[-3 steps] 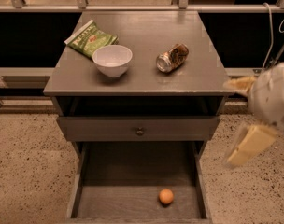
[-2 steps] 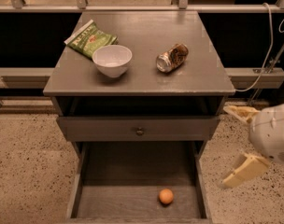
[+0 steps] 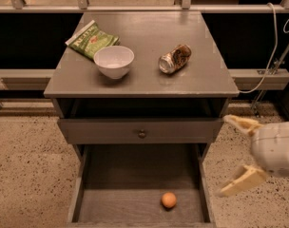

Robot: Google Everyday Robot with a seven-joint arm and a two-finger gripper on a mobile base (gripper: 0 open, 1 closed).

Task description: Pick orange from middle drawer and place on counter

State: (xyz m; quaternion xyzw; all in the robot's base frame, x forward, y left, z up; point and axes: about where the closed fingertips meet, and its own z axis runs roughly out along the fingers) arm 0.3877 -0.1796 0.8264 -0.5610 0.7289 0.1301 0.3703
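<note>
The orange (image 3: 168,200) lies on the bare floor of the pulled-out middle drawer (image 3: 135,172), near its front and right of centre. The grey counter (image 3: 144,75) tops the cabinet above. My gripper (image 3: 230,156) is at the right of the view, beside the drawer's right wall and above the floor outside it. Its two cream fingers (image 3: 242,124) are spread wide apart and hold nothing. It is apart from the orange, up and to its right.
On the counter stand a white bowl (image 3: 114,61), a green chip bag (image 3: 92,39) behind it and a crushed metal can (image 3: 174,59). A closed drawer front with a round knob (image 3: 142,134) is above the open drawer. A white cable (image 3: 273,56) hangs at the right.
My gripper has moved down from level with the counter edge to beside the open drawer, fingers still spread. The orange has not moved.
</note>
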